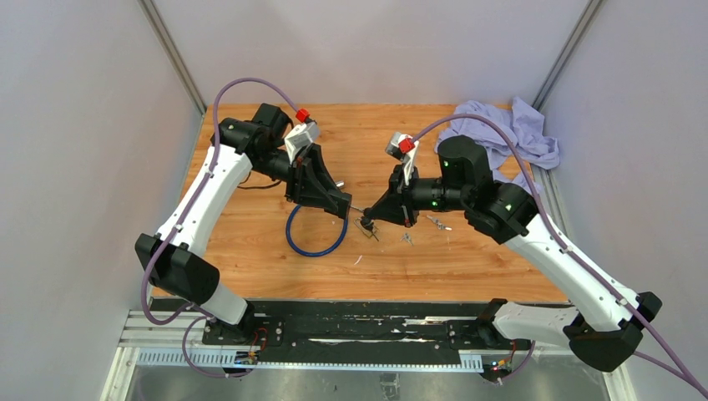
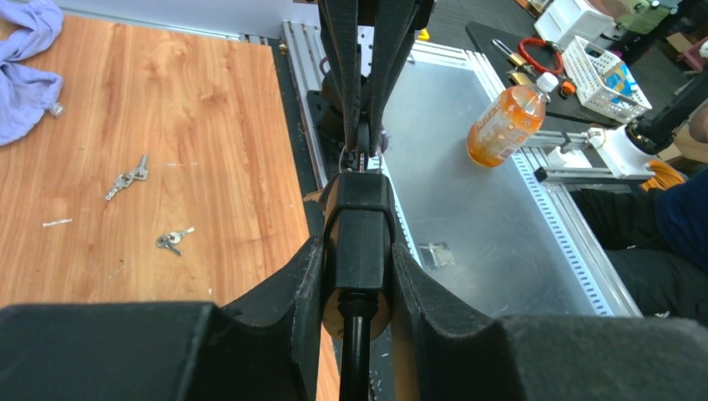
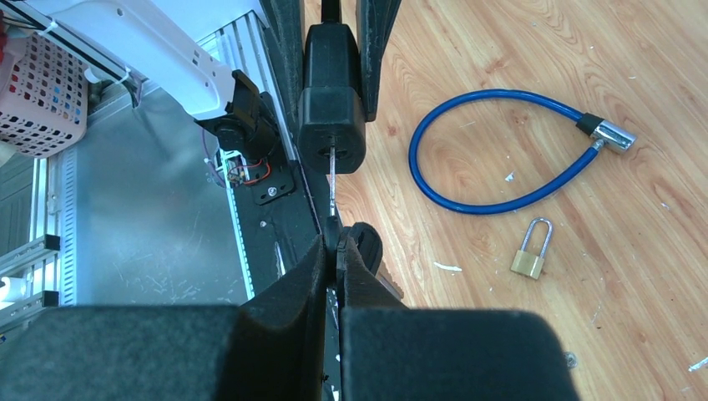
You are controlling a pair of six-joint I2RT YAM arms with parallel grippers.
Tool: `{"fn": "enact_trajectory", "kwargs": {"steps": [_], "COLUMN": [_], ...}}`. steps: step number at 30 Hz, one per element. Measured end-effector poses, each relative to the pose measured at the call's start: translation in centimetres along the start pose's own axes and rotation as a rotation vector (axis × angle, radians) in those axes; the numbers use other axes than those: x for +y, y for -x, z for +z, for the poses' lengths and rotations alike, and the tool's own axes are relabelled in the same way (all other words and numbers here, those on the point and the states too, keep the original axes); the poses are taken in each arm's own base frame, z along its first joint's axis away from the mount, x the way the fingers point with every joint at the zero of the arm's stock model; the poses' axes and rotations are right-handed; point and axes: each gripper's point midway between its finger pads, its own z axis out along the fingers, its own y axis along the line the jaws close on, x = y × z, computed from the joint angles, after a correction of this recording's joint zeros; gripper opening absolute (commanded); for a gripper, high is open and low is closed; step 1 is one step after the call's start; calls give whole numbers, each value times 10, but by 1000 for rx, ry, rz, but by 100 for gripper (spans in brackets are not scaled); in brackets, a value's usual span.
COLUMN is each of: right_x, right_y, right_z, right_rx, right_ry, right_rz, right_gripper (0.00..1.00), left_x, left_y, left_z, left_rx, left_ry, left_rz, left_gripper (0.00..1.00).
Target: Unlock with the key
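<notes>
the key, a thin metal blade, sits in the blocky black lock body above the table's middle. the right gripper is clenched on the key. the left gripper clamps the lock body. the glossy blue cable lies looped on the grained wood table, with a brass padlock near it. a crumpled lilac cloth lies far right, and plain grey walls surround the table.

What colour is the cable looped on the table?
The cable is blue. It shows best in the right wrist view.
</notes>
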Motion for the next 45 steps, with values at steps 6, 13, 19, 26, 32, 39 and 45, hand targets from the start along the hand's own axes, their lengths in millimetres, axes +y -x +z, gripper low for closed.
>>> {"fn": "enact_trajectory", "kwargs": {"steps": [6,13,19,26,32,39,45], "right_x": [-2,-3,-4,-5,-5,-6,-9], "right_y": [-1,-2,-3,-7,-7,-7,-3], "right_z": [2,4,4,5,5,5,12], "right_rx": [5,10,12,21,21,21,31], "right_ry": [-6,-5,-5,-6,-6,-7,-8], "right_rz": [0,3,0,-6,-6,-5,1], "right_gripper": [1,1,1,1,1,1,1], "left_x": [0,1,1,2,3,3,5], "left_y": [-1,-1,-2,-2,-2,-2,-4], "left_z": [0,-1,-1,-1,-1,-1,-1], "left_rx": [4,8,8,7,7,7,13], "left_ry": [3,9,9,8,8,7,12], "left_rz": [-3,-6,-11,-14,-16,-16,-17], "left_gripper": [0,0,0,0,0,0,1]}}
